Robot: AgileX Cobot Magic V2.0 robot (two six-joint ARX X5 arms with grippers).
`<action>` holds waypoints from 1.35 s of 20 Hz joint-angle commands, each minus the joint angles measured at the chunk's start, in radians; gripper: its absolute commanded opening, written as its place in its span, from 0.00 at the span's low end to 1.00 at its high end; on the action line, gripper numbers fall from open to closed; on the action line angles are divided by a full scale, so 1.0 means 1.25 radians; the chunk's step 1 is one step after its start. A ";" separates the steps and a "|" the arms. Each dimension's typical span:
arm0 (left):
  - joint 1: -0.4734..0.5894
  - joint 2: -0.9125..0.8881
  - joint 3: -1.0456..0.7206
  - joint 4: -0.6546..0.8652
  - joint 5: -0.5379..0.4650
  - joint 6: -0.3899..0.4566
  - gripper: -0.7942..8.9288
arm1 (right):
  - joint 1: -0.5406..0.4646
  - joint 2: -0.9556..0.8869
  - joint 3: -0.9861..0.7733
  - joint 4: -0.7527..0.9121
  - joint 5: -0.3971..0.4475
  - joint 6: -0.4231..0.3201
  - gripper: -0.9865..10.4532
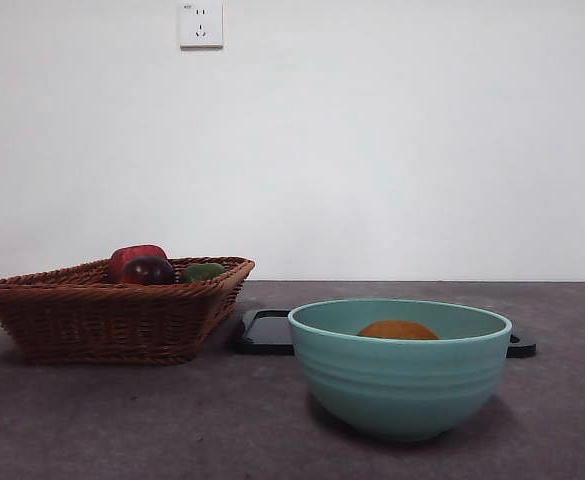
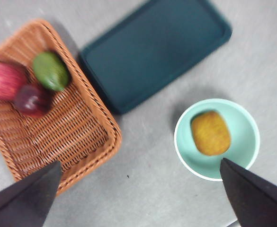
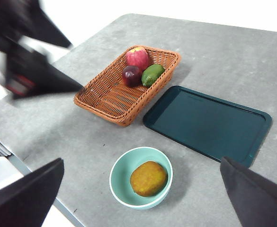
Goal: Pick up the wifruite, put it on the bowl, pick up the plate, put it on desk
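Note:
The orange-brown wifruite (image 1: 397, 330) (image 2: 210, 133) (image 3: 148, 178) lies inside the mint-teal bowl (image 1: 402, 385) (image 2: 246, 124) (image 3: 123, 166), which stands on the grey desk (image 1: 122, 420). Behind the bowl, a dark teal rectangular plate (image 1: 267, 332) (image 2: 157, 52) (image 3: 207, 123) lies flat on the desk. My left gripper (image 2: 138, 198) hangs high above the basket and bowl, open and holding nothing. High over the desk's near side, my right gripper (image 3: 140, 198) is also open and holding nothing. Neither arm shows in the front view.
A brown wicker basket (image 1: 102, 315) (image 2: 76, 137) (image 3: 110, 97) stands left of the plate, holding a red apple (image 1: 137, 257), a dark purple fruit (image 1: 149, 270) and a green fruit (image 1: 203, 271). The left arm (image 3: 29, 61) appears blurred in the right wrist view, left of the basket.

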 commanded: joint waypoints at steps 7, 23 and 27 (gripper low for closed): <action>-0.009 -0.257 -0.154 -0.019 -0.006 -0.003 0.67 | 0.003 0.002 0.012 0.007 -0.001 0.006 0.60; -0.009 -0.922 -0.693 0.194 0.172 0.085 0.66 | 0.003 0.004 0.012 0.006 -0.002 0.063 0.60; -0.009 -0.963 -0.704 0.215 0.212 0.079 0.66 | 0.003 0.029 0.012 -0.020 -0.003 0.088 0.60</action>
